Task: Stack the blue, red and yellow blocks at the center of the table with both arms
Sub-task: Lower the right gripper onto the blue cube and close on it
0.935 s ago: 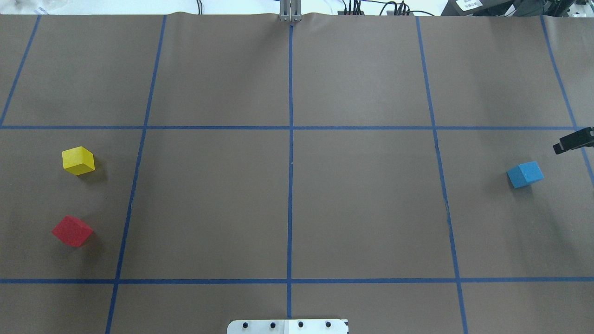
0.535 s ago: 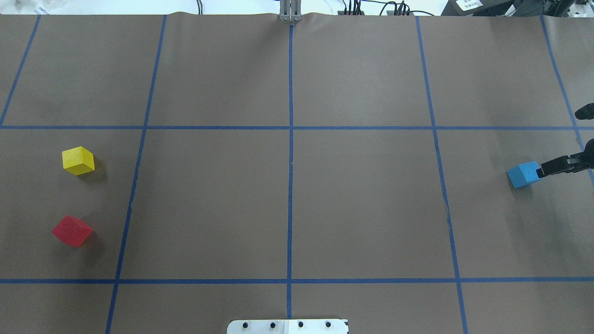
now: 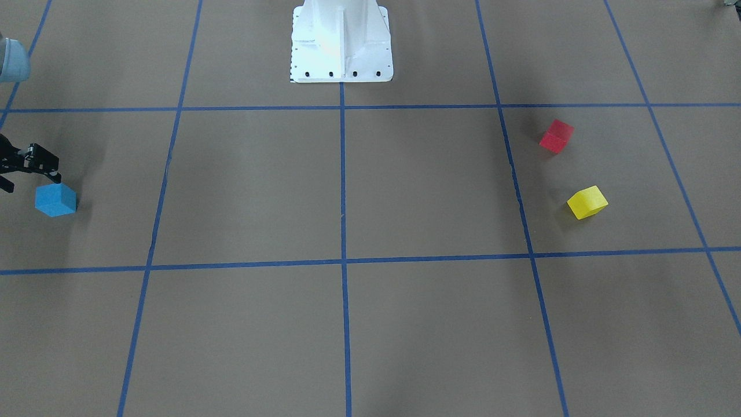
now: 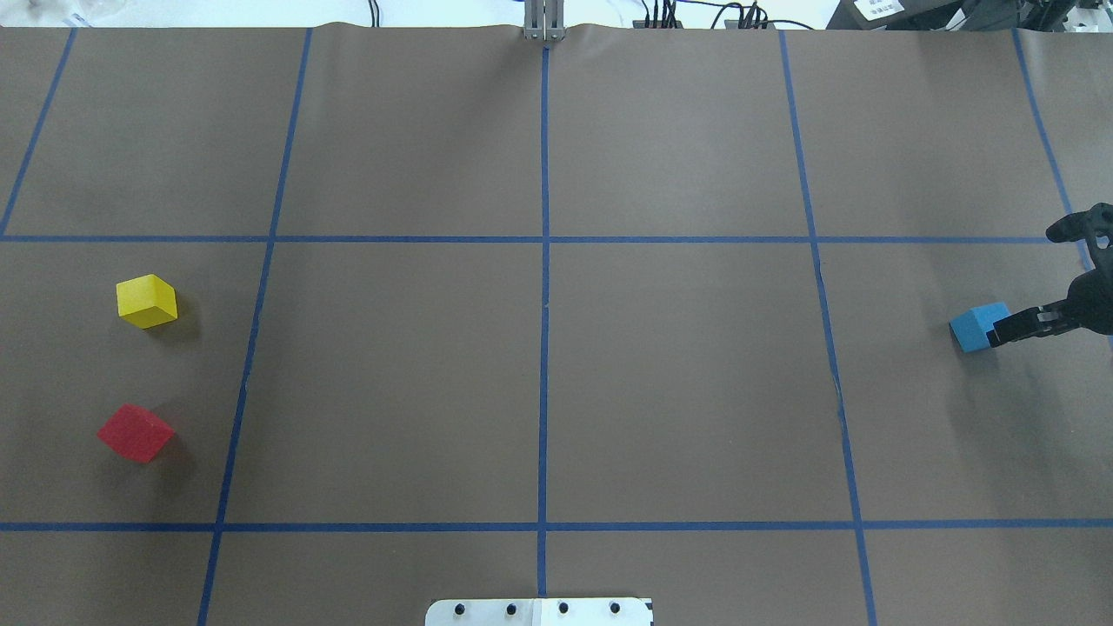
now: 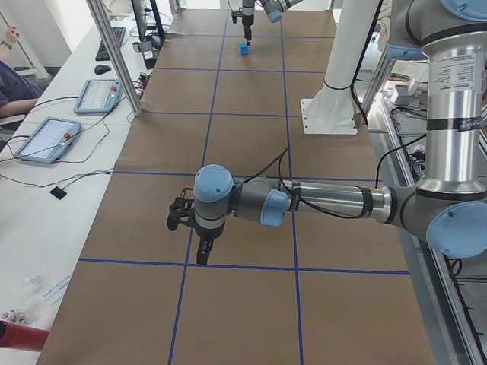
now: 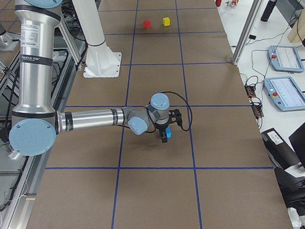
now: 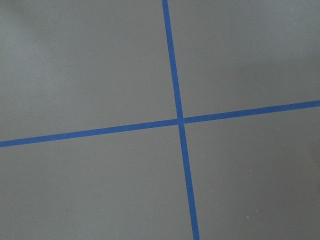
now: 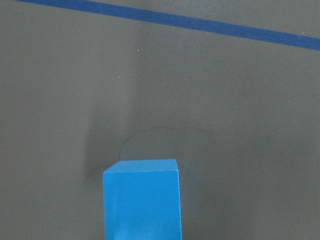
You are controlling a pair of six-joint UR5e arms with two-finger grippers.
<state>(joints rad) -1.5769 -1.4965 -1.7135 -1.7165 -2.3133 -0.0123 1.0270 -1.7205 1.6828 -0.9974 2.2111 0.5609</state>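
The blue block (image 4: 974, 327) sits at the table's right end; it also shows in the front view (image 3: 55, 200), the right side view (image 6: 165, 138) and, close at the bottom, the right wrist view (image 8: 141, 200). My right gripper (image 4: 1009, 326) hangs right over it, fingers apart, holding nothing (image 3: 28, 176). The yellow block (image 4: 146, 301) and the red block (image 4: 135, 432) lie at the left end, apart from each other. My left gripper (image 5: 202, 255) shows only in the left side view, high over bare table; I cannot tell if it is open or shut.
Blue tape lines form a grid; the middle line (image 4: 544, 304) crosses the table's centre. The robot's white base plate (image 4: 539, 611) is at the near edge. Aluminium posts (image 5: 114, 57) and tablets (image 5: 46, 137) stand along the operators' side.
My right gripper has come in from the right edge and down over the blue block. The three blocks have not moved.
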